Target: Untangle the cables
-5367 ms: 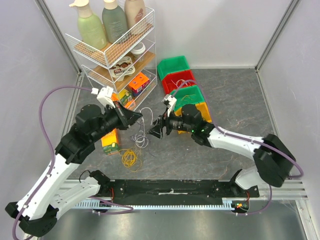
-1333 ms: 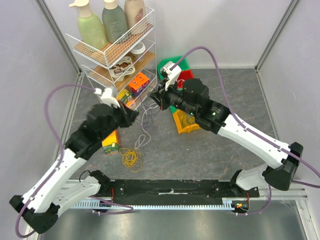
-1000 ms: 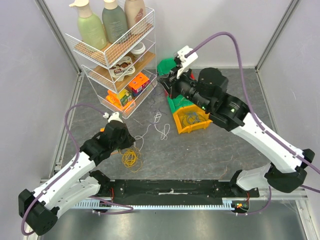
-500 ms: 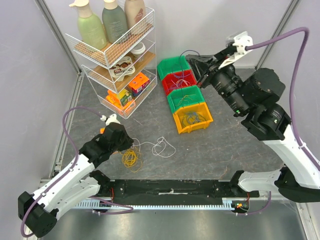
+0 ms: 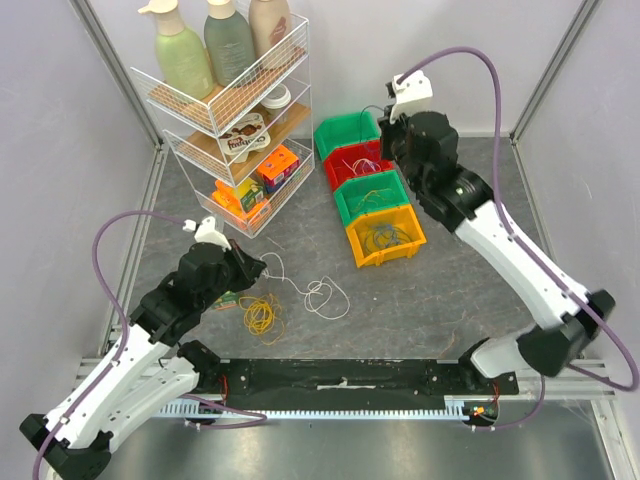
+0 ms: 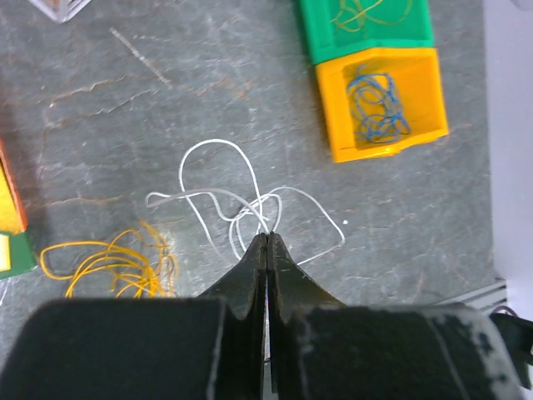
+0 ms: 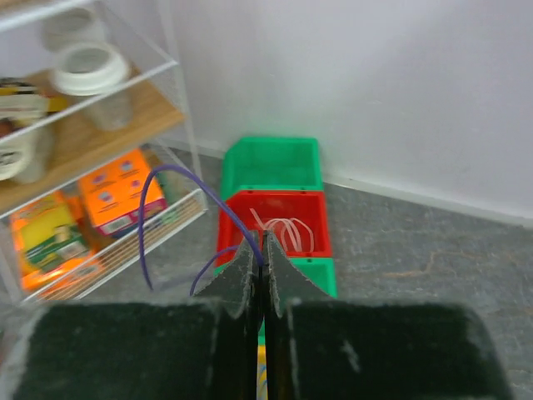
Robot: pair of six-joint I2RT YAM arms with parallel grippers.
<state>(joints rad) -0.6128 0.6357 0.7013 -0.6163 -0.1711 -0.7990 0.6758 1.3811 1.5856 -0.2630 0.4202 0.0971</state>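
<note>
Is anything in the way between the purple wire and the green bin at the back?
Nothing I can see. The right gripper holds the purple wire in the air, and the back green bin sits open just beyond the red bin, with only air between.

table: matt grey, stone-veined, faintly rough | bins: glossy moulded plastic | rack: white-coated metal wire | shelves: pale matt wood | bottles: satin plastic | white cable: thin smooth sheath | purple cable: thin, smooth, slight sheen | left fingers: matt black plastic | walls: smooth matt white
</note>
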